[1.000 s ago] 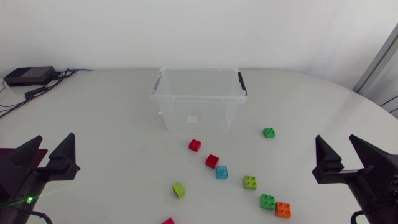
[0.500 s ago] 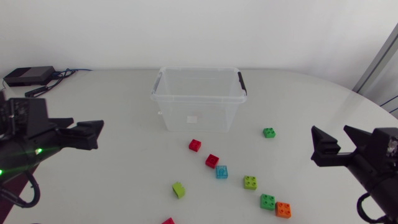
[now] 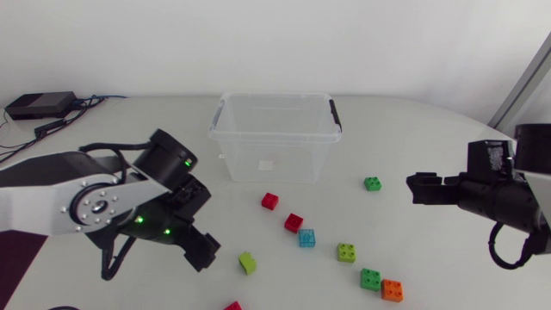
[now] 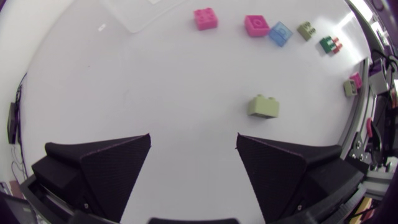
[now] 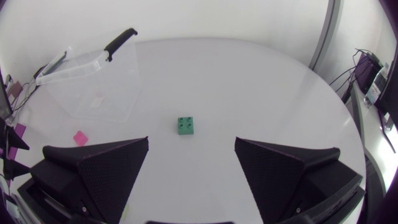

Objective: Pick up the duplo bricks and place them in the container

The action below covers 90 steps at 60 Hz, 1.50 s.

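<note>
A clear container (image 3: pixel 274 136) with black handles stands at the back middle of the table. Several duplo bricks lie in front of it: two red ones (image 3: pixel 269 201) (image 3: pixel 294 222), a blue one (image 3: pixel 306 238), and a lime one (image 3: pixel 248 262). My left gripper (image 3: pixel 205 224) is open just left of the lime brick. In the left wrist view that brick (image 4: pixel 263 106) lies ahead of the open gripper (image 4: pixel 193 140), off toward one finger. My right gripper (image 3: pixel 415 189) is open beside a green brick (image 3: pixel 372 183). That brick (image 5: pixel 185 126) lies just ahead of the gripper (image 5: pixel 191 143).
Lime (image 3: pixel 346 251), green (image 3: pixel 370 278) and orange (image 3: pixel 392 289) bricks lie at the front right. A red brick (image 3: pixel 232 306) is at the front edge. A black box with cables (image 3: pixel 39 105) sits at the back left.
Both arms have swung in from the side edges. The left gripper moved right toward the lime brick, the right gripper moved left toward the green brick. No brick has moved.
</note>
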{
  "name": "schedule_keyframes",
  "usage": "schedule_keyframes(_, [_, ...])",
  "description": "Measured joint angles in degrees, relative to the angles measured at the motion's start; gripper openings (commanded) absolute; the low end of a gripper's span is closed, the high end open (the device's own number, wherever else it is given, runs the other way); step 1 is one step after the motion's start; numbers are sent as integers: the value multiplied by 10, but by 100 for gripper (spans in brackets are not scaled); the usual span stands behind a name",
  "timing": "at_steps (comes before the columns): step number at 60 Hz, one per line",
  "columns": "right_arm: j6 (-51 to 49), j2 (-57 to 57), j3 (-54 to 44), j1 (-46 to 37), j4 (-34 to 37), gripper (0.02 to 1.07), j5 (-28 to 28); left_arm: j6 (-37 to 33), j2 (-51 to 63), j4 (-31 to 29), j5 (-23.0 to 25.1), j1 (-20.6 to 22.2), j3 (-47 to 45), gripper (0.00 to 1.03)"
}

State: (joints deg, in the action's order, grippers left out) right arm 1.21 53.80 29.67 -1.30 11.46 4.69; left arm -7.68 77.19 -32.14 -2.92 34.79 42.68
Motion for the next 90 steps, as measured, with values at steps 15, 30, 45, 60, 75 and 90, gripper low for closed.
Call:
schedule_keyframes(15, [-49, 108, 78, -14, 81, 102, 78, -1, 94, -21, 92, 59, 77, 91])
schedule_keyframes(30, [-69, 168, 92, -9, 78, 102, 75, -1, 160, -18, 91, 77, 88, 81])
schedule_keyframes(45, [-73, 199, 95, 39, 52, 102, 20, 0, 207, 34, 82, 87, 88, 63])
schedule_keyframes(60, [-71, 278, 140, 42, 33, 93, 10, 0, 214, 55, 79, 106, 87, 27])
schedule_keyframes(75, [-68, 385, 197, 42, 7, 80, -26, -17, 169, 48, 74, 108, 75, 26])
schedule_keyframes(90, [-68, 493, 266, 46, -10, 72, -46, -29, 53, 48, 74, 63, 85, 26])
